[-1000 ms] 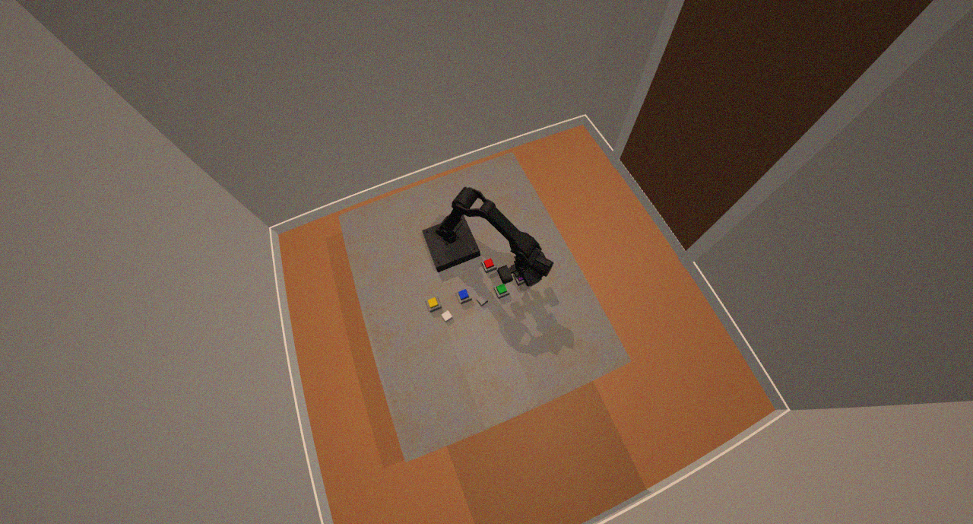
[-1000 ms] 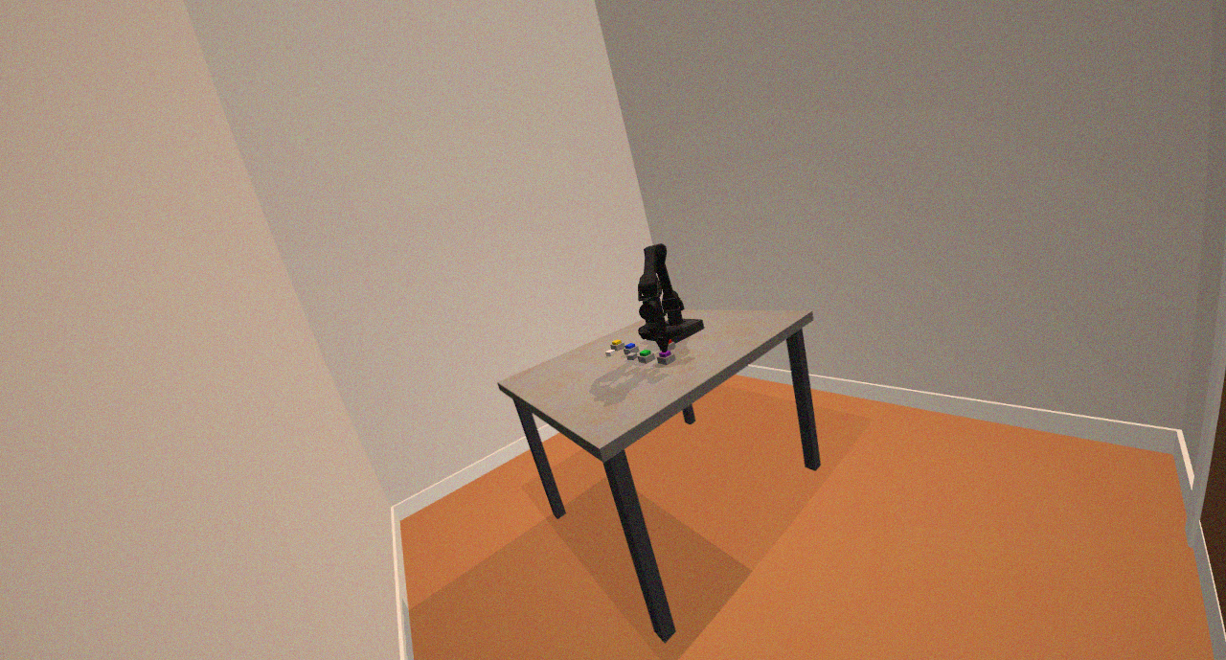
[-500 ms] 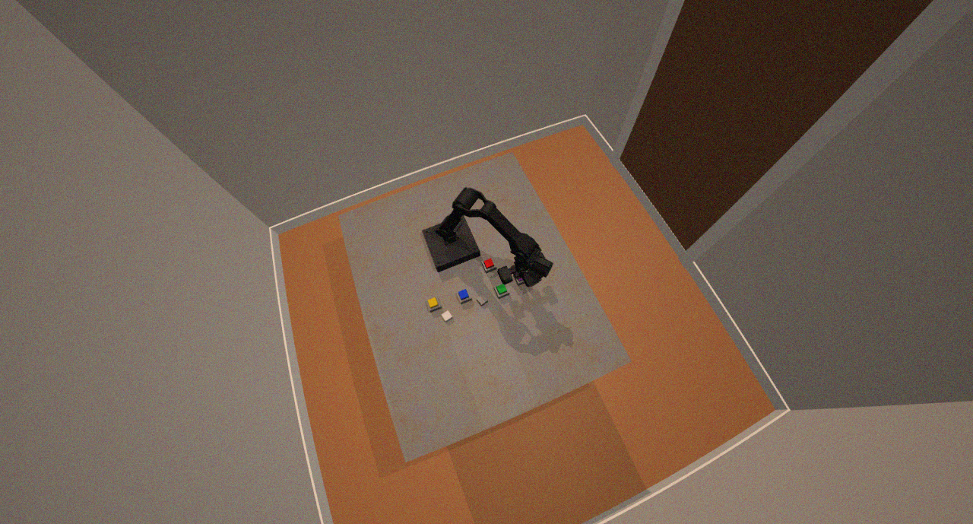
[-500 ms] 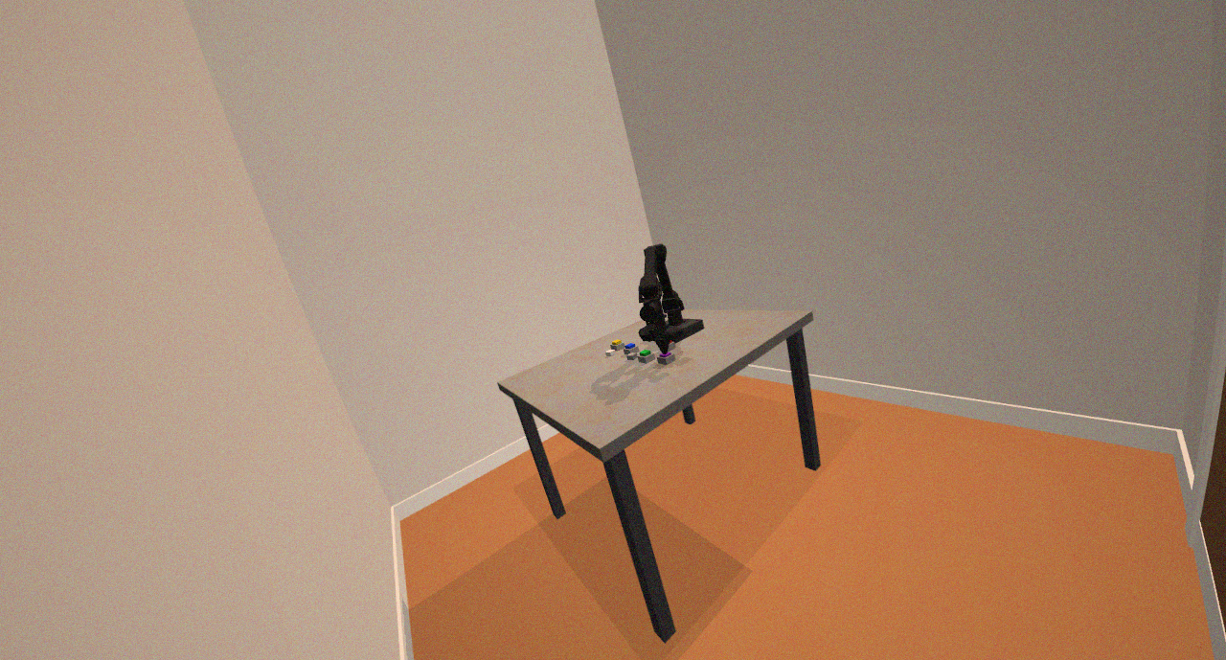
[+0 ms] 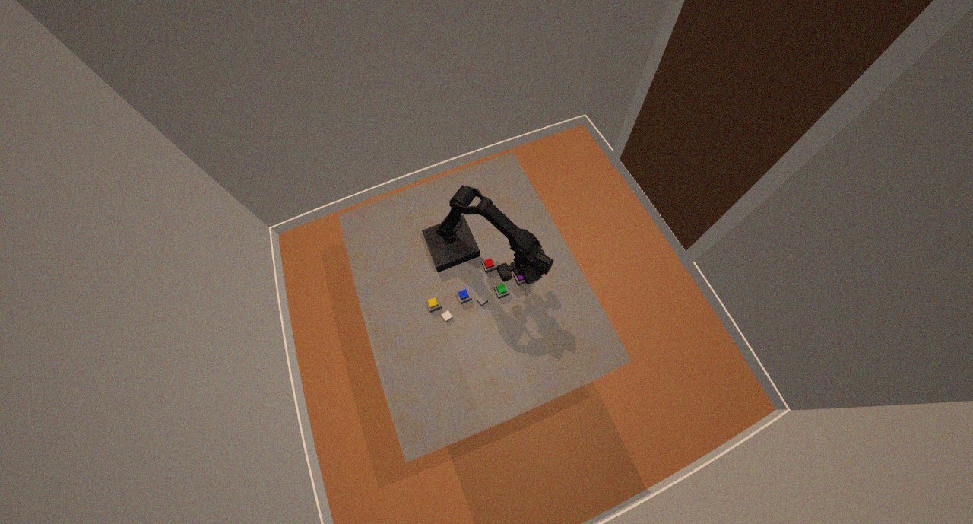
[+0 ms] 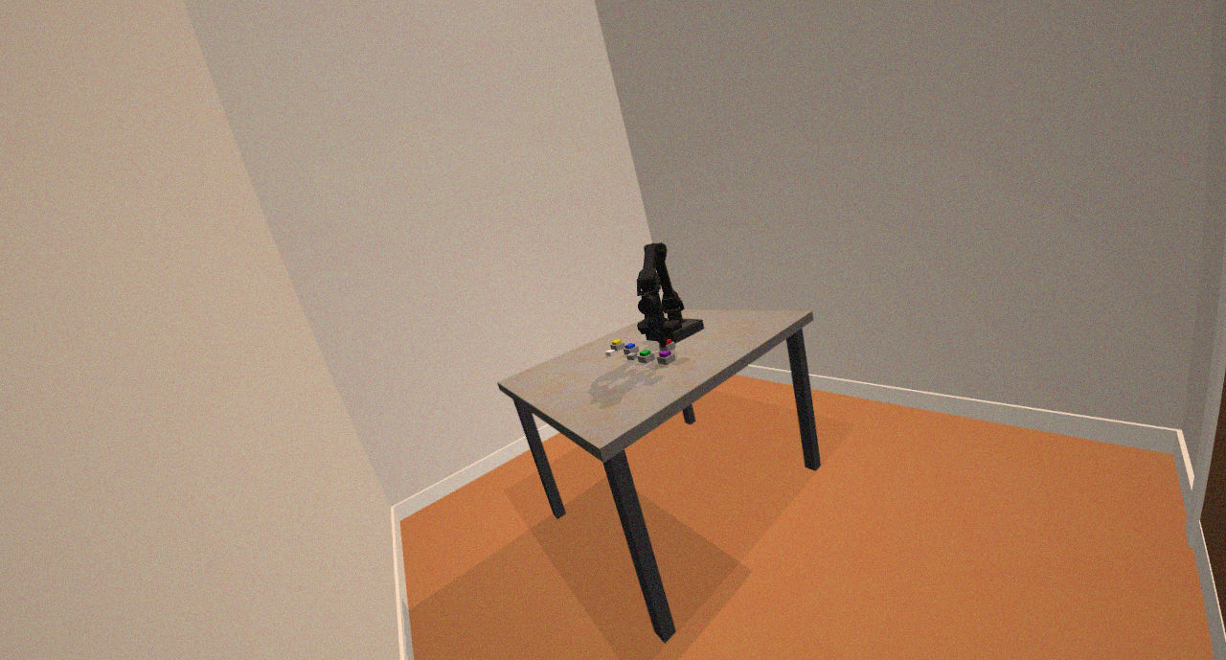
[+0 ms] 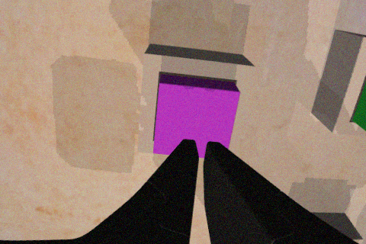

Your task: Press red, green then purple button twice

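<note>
The purple button (image 5: 520,277) (image 6: 664,354) (image 7: 196,114) sits on its grey base, with its cap standing up. My gripper (image 6: 662,345) (image 7: 198,152) is shut and empty, its fingertips a little above the purple cap; the wrist view shows them over the cap's near edge. The green button (image 5: 501,289) (image 6: 646,353) (image 7: 362,110) is beside the purple one and is cut off at the right edge of the wrist view. The red button (image 5: 488,263) (image 6: 669,342) lies nearer the arm's base and is partly hidden behind the arm in the exterior view.
The blue button (image 5: 464,294) (image 6: 630,346) and yellow button (image 5: 433,303) (image 6: 616,342) stand farther along the table. A white block (image 5: 447,315) (image 6: 610,352) lies near the yellow button. A small grey block (image 5: 482,302) (image 6: 631,356) lies between the blue and green buttons.
</note>
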### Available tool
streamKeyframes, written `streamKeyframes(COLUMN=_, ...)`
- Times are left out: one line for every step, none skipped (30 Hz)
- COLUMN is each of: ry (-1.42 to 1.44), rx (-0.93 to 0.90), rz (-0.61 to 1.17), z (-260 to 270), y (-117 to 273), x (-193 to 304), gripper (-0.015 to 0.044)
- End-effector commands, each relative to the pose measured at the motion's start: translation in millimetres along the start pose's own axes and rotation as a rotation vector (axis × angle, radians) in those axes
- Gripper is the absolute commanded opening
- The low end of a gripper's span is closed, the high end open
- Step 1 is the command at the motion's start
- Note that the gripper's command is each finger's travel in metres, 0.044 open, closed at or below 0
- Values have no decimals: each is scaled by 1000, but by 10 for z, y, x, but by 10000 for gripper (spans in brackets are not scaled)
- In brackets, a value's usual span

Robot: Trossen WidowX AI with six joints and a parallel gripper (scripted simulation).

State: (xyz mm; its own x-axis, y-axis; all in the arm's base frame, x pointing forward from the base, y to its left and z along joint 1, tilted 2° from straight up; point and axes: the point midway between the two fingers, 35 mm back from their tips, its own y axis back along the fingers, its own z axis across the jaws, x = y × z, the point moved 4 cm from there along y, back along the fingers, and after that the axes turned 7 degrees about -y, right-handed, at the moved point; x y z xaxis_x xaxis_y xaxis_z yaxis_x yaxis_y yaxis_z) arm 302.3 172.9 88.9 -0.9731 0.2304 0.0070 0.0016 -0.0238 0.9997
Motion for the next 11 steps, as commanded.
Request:
streamKeyframes(ry=-2, rx=-2, rz=-3, z=4, y=83, x=6, gripper=46)
streamKeyframes(ry=-2, rx=-2, rz=-2, z=-1, y=160, x=46, gripper=72)
streamKeyframes(ry=-2, rx=-2, rz=-2, z=-14, y=288, x=116, gripper=99)
streamKeyframes(ry=-2, rx=-2, rz=-1, z=-38, y=448, x=210, gripper=125)
streamKeyframes(ry=-2, rx=-2, rz=0, z=-62, y=571, x=287, gripper=151)
streamKeyframes(ry=-2, rx=-2, rz=0, z=-79, y=644, x=334, gripper=178)
streamKeyframes(ry=-2, rx=-2, rz=0, z=-85, y=668, x=350, gripper=204)
streamKeyframes(ry=-2, rx=-2, rz=0, z=-85, y=668, x=350, gripper=230)
streamKeyframes(ry=-2, rx=-2, rz=0, z=-85, y=668, x=350, gripper=256)
streamKeyframes(ry=-2, rx=-2, rz=0, z=-85, y=668, x=350, gripper=283)
streamKeyframes(ry=-2, rx=-2, rz=0, z=-85, y=668, x=350, gripper=283)
